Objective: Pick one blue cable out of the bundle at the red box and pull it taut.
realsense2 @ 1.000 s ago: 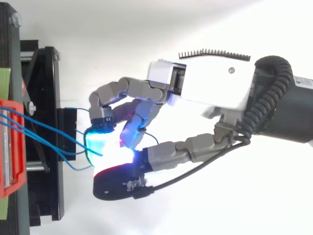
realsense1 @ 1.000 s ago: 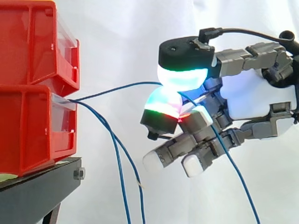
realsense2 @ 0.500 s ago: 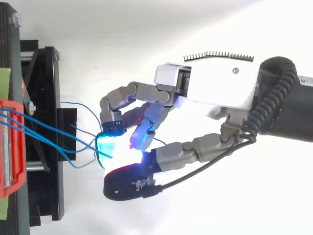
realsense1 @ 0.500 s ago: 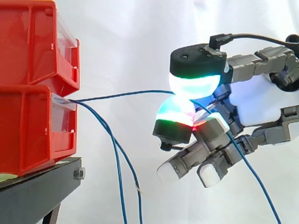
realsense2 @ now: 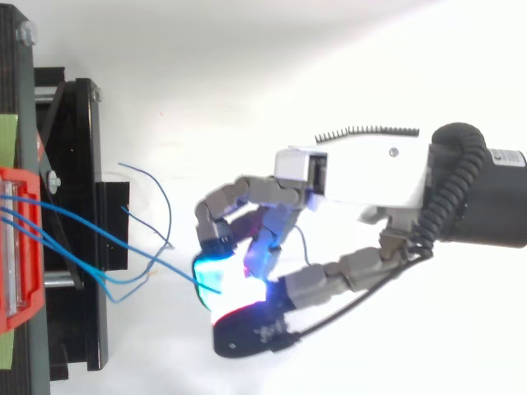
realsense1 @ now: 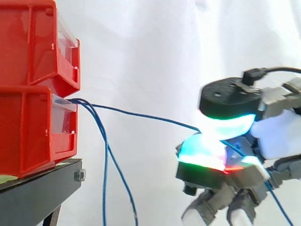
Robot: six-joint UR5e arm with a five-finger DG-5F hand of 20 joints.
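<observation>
One blue cable (realsense1: 141, 115) is found pinched between the curled fingertips (realsense1: 225, 123) of the hand (realsense1: 277, 136), its length running away from them, slightly upward, to the red box (realsense1: 28, 132) well beyond (a faint sag is noted; other strands (realsense1: 106, 165) hang slack).

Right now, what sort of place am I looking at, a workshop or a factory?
Probably a robotics test lab: a white curtain hangs as backdrop, red bins are stacked on a black stand, and a robot hand pinches one blue cable between its fingers.

Hand (realsense2: 370, 174) pinches blue cable (realsense2: 177, 270) (stretched from red box (realsense2: 23, 311)).
</observation>
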